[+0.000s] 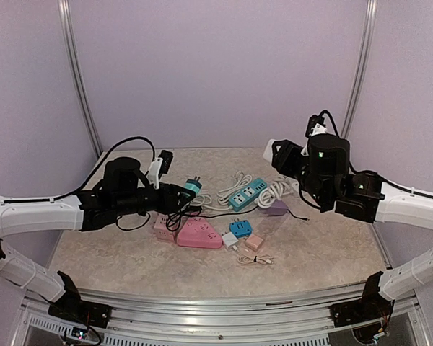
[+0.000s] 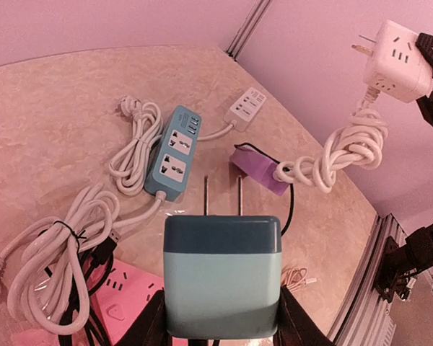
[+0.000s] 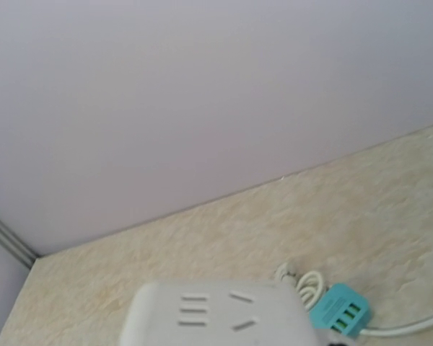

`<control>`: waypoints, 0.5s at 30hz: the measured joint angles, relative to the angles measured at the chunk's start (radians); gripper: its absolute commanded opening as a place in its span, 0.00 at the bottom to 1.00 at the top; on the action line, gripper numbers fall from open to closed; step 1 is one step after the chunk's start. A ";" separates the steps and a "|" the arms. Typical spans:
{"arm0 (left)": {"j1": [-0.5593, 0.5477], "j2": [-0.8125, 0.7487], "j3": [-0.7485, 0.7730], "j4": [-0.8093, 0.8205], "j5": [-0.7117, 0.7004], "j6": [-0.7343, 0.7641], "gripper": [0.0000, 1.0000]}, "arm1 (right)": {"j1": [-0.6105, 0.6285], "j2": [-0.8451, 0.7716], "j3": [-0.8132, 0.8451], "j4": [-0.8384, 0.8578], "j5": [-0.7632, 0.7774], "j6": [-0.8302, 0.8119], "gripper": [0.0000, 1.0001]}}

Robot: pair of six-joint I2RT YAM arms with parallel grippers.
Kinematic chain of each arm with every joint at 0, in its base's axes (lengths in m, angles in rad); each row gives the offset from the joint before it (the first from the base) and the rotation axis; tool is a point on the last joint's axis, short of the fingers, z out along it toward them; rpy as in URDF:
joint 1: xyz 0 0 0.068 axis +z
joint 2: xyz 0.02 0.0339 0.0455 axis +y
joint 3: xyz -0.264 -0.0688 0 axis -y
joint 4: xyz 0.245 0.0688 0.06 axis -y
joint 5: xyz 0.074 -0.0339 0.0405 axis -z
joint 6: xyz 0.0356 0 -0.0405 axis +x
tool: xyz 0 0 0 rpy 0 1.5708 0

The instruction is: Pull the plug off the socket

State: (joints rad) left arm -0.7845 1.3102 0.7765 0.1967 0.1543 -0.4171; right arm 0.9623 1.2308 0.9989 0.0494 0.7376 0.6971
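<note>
Holding, item 1: teal plug [image 2: 222,277], your L gripper [image 1: 182,193] clamping its sides, jaws narrowed on the body, prongs [image 2: 206,194] pointing fwd, away from the wrist. Item 2: white cube socket [image 2: 397,61], R gripper [image 1: 281,154] gripping it at mid width, coiled cable [image 2: 339,155] dangling. Both are hanging above the table [image 1: 325,245], well apart; socket is lying ahead-right of the prongs. Separation is looking done.

Grips partly hidden
Either side of the teal plug [image 2: 222,277], you saw only dark, edge-cropped slivers of fingers [image 2: 294,326] on the left gripper [image 2: 221,336]; ahead of the right gripper [image 1: 280,153], the white socket cube [image 3: 216,313] showed blurred, its underside cropped.
</note>
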 measured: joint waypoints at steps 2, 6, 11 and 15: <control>0.016 0.000 0.000 -0.030 -0.001 -0.008 0.00 | -0.003 -0.023 -0.010 -0.001 0.011 -0.004 0.00; 0.020 0.032 0.016 -0.089 -0.004 -0.018 0.00 | -0.003 -0.036 -0.021 0.000 0.013 -0.008 0.00; 0.010 0.119 0.069 -0.156 -0.026 -0.019 0.00 | -0.003 -0.032 -0.032 0.000 -0.009 -0.008 0.00; -0.014 0.193 0.135 -0.214 -0.060 -0.008 0.00 | -0.003 -0.021 -0.032 0.003 -0.031 -0.010 0.00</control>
State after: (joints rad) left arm -0.7990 1.5028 0.9119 -0.0174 0.0944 -0.4255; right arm 0.9592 1.2098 0.9672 0.0521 0.7071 0.6872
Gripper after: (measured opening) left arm 0.419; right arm 0.606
